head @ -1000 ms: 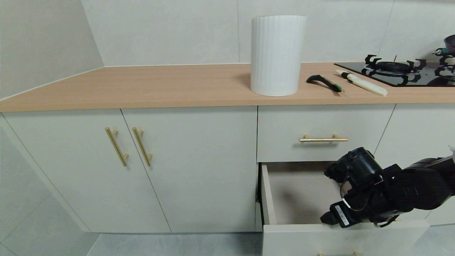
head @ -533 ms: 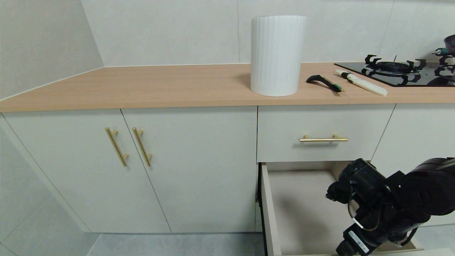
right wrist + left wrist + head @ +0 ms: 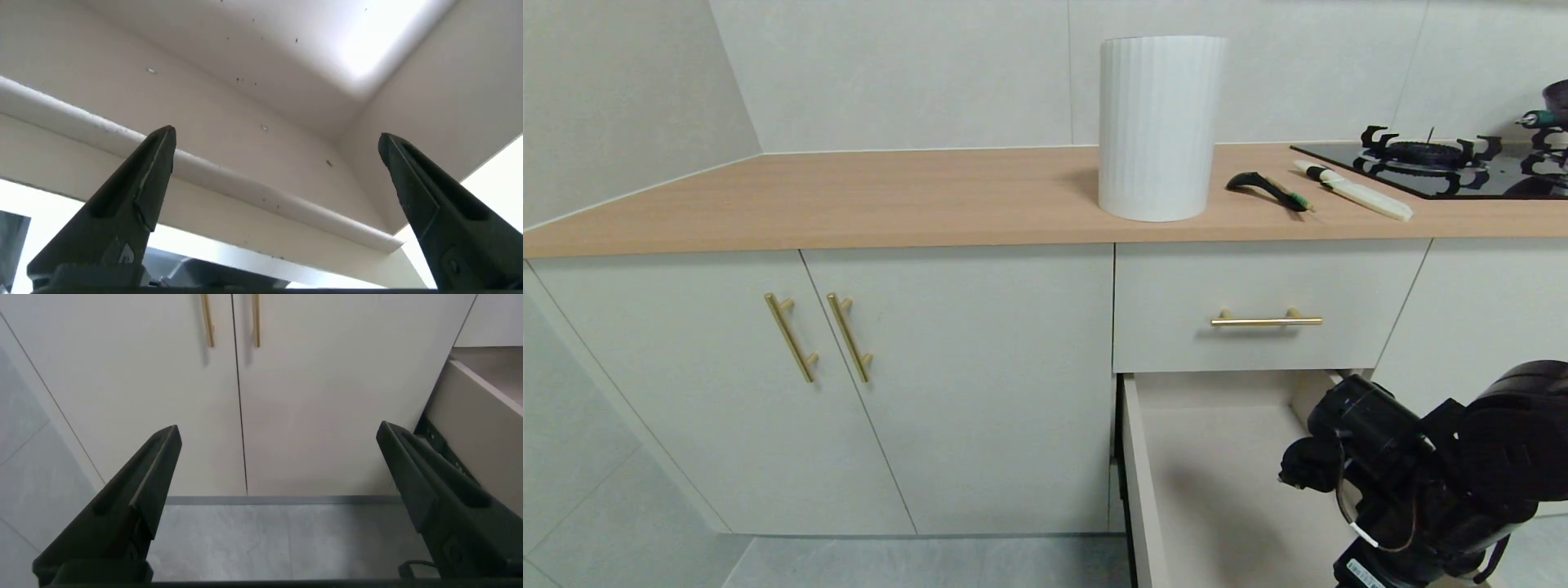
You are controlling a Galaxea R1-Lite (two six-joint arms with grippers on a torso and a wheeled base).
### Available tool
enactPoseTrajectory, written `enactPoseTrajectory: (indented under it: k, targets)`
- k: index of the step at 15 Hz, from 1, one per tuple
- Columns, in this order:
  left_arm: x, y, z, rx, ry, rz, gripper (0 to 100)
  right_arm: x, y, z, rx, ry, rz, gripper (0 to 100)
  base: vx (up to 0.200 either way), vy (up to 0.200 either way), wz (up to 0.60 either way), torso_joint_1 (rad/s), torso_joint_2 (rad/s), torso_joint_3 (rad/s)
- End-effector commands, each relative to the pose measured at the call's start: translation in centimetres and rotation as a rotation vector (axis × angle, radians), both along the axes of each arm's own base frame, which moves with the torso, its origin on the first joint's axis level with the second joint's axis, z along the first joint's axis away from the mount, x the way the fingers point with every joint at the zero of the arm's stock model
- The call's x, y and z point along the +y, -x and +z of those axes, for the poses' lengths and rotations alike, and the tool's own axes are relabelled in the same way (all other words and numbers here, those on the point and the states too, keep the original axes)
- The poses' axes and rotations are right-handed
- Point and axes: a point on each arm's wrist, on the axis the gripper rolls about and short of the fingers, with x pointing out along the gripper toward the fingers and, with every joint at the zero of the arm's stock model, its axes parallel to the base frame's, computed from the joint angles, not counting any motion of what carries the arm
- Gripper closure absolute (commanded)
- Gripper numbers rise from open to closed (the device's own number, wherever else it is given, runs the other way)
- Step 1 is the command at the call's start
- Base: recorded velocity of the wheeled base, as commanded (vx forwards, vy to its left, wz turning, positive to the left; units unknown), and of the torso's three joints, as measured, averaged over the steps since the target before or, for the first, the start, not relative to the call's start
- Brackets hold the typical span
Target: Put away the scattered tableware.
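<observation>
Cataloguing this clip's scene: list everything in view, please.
Countertop: one, wood-toned, above the cabinets.
Ribbed container: one, white, upright on the countertop.
Utensil: one, black, lying right of the container.
Knife: one, cream, lying beside the hob.
Hob: one, black, countertop's right end.
Cabinet doors: two, pale, shut, under the countertop.
Upper drawer: one, pale, shut.
Lower drawer: one, pale, open beneath the upper drawer.
Left gripper: one, black, open, facing the cabinet doors.
Right gripper: one, black, open, at the lower drawer.
</observation>
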Motion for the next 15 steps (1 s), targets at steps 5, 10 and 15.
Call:
enactPoseTrajectory:
  k: [5, 10, 15]
  targets:
    - [0.0, 0.0, 0.0, 0.001, 0.001, 0.0, 0, 1.2, -2.1, 2.4, -0.176, -0.159, -0.195, 0, 0.0, 0.0, 0.0, 0.0, 0.0, 0.0]
    - [0.0, 0.0, 0.0, 0.001, 0.001, 0.0, 0, 0.6, -3.1, 4.9, -0.373, -0.301, -0.251, 0, 0.0, 0.0, 0.0, 0.0, 0.0, 0.0]
    - [0.0, 0.0, 0.0, 0.001, 0.001, 0.0, 0, 0.3, -3.1, 5.3, -0.401, -0.312, -0.262, 0, 0.0, 0.0, 0.0, 0.0, 0.0, 0.0]
